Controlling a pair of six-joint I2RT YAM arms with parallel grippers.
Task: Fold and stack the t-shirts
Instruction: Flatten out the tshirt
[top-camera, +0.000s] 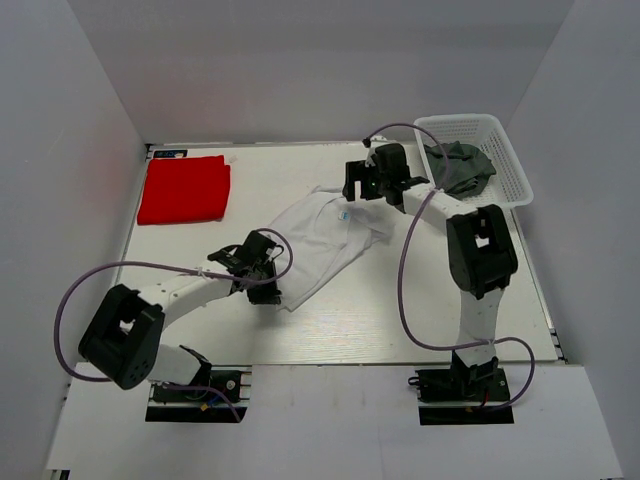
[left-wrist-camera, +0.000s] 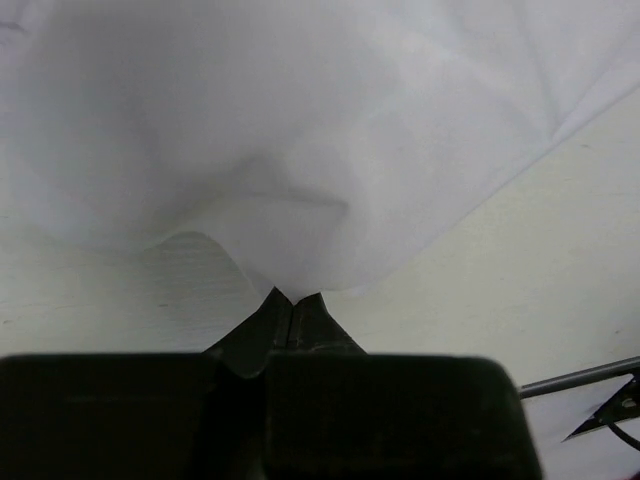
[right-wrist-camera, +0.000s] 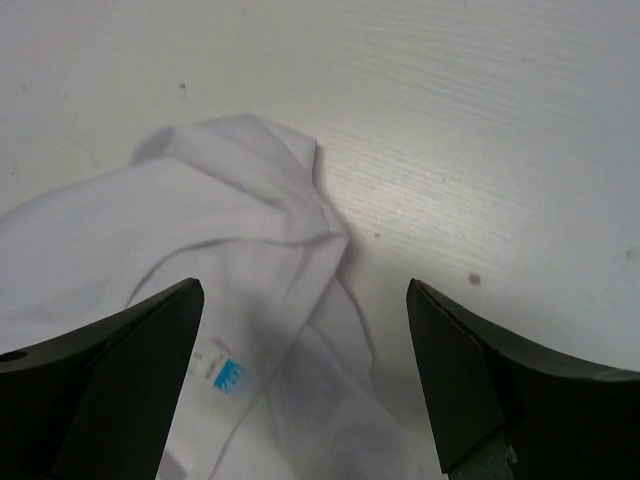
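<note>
White walls enclose a pale wood-grain table (top-camera: 400, 320). Near its middle a white t-shirt (top-camera: 325, 245) is spread, rumpled, with its blue collar tag (right-wrist-camera: 228, 375) turned up. Its near edge is pinched by the left pincer (left-wrist-camera: 292, 300), whose jaws are pressed together on the cloth. The right pincer (right-wrist-camera: 303, 290) is held wide apart over the collar end. A folded red t-shirt (top-camera: 184, 189) is laid at the far left corner, well apart. A white mesh basket (top-camera: 510, 160) holding dark cloth (top-camera: 458, 165) is set far right.
</note>
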